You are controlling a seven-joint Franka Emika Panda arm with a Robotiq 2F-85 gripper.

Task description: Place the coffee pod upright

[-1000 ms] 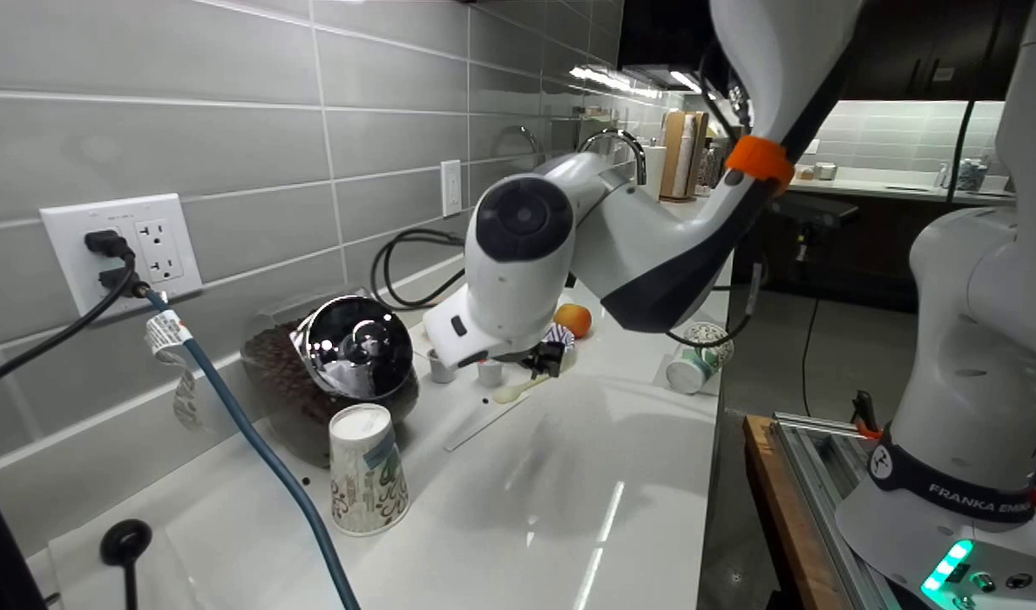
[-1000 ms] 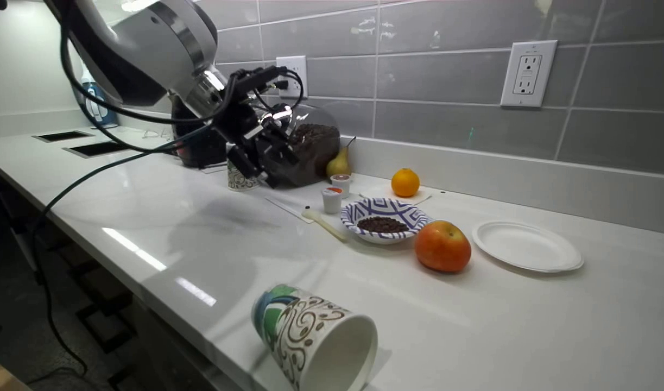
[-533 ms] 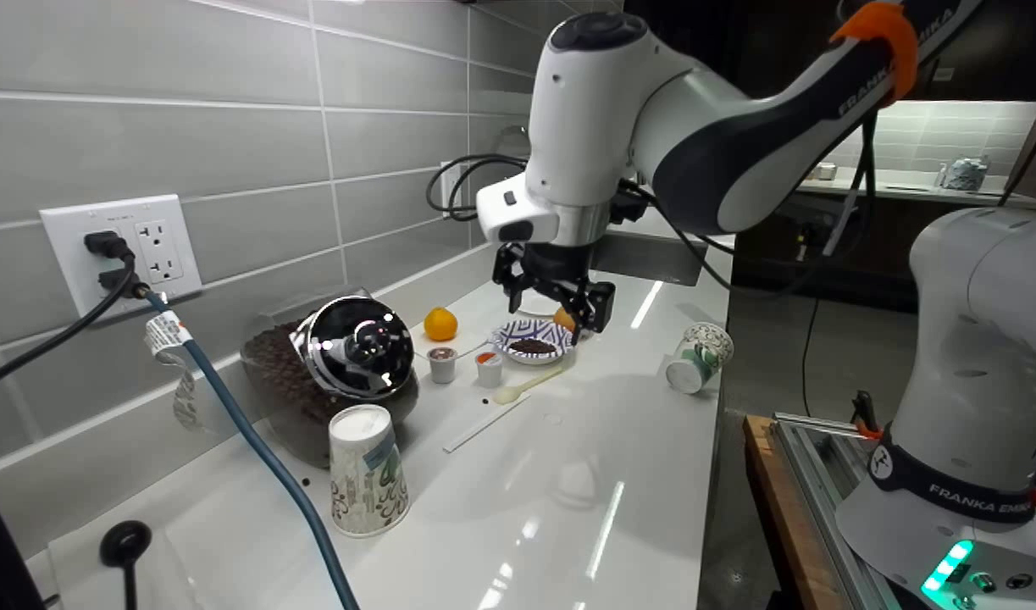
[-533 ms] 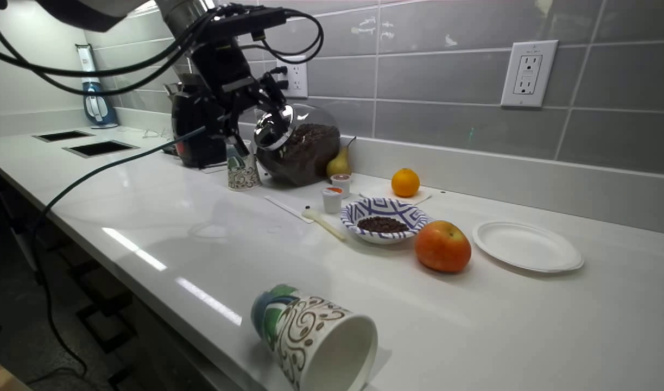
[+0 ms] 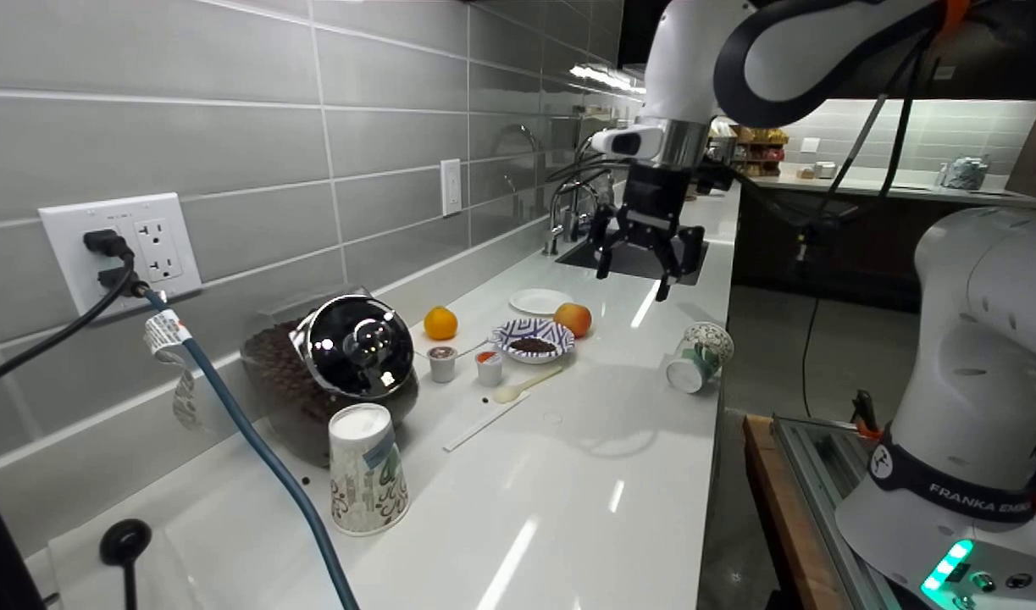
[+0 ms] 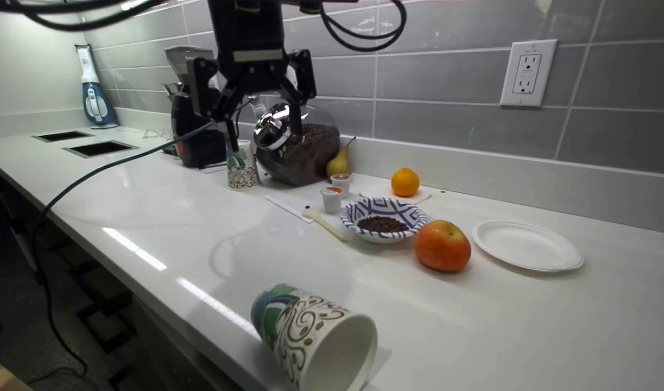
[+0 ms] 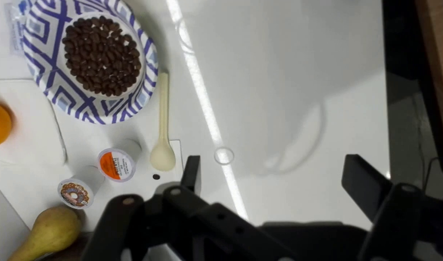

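"The orange-topped pod (image 6: 332, 202), where is it?"

"Standing on the counter (image 6: 473, 326), lid up. The brown-topped pod (image 6: 341, 187) stands just beside it, also lid up, nearer the wall (image 6: 451, 130). Which one the job means, I can't tell."

"And the claw (image 5: 633, 284)?"

"Hanging in the air over the counter, well apart from both pods. Its fingers (image 7: 191, 174) are spread wide, with white counter showing between them."

"So are the pods under it?"

"Off to one side. In the wrist view both lie outside the gap, past the finger on the left there. The orange-topped pod is the closer one, and in that view the spoon (image 7: 163, 125) lies between it and that finger."

"What else is by them?"

"A pear (image 7: 56, 228), just beside the brown-topped pod. The bowl (image 7: 56, 81) sits near the orange-topped pod, with dark beans (image 7: 101, 56) in it."

"And further off?"

"One cup (image 6: 304, 331) lies on its side by the counter's edge. Another cup (image 5: 367, 470) stands mouth down next to the shiny-lidded jar (image 5: 357, 347)."
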